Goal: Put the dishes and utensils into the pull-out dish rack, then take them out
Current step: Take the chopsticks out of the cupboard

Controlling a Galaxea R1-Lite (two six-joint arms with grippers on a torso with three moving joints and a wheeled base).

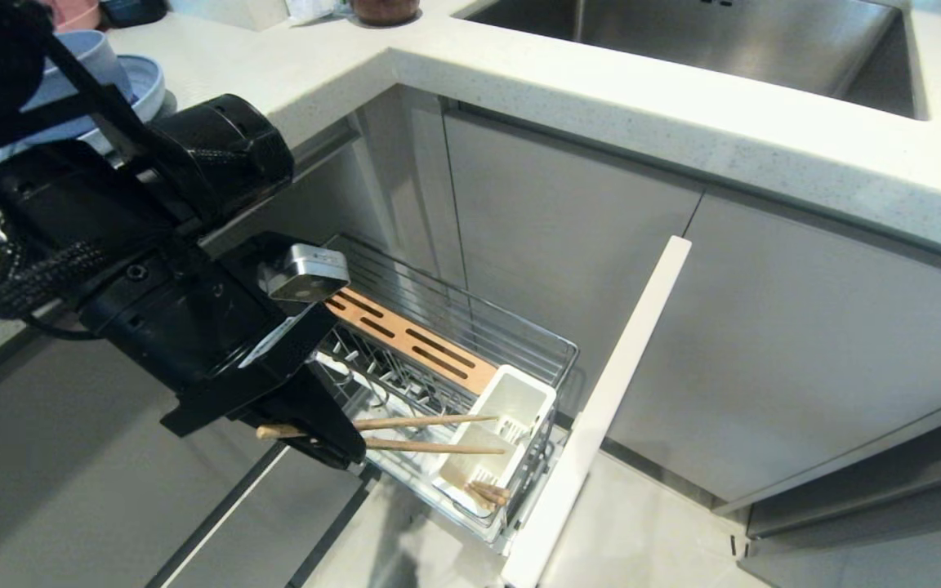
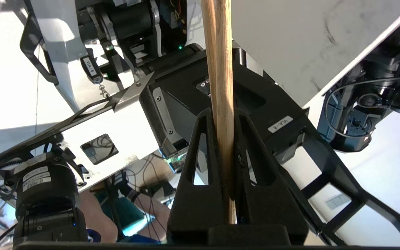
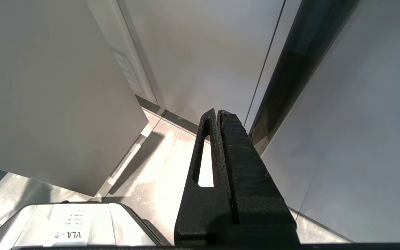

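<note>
My left gripper is shut on the light-brown wooden chopsticks. It holds them near their thick ends, almost level, just above the pull-out dish rack. Their thin ends reach over the white cutlery caddy, and wooden tips show low at its front. The rack stands pulled out, with its slotted wooden strip and pale front panel. A pale blue bowl and a pale blue plate sit on the counter at the far left, partly hidden by my arm. My right gripper hangs shut and empty beside the cabinets.
The white countertop overhangs the rack, with the steel sink at the back right. Grey cabinet doors flank the rack. A pink dish stands behind the blue ones. Part of a person shows in the left wrist view.
</note>
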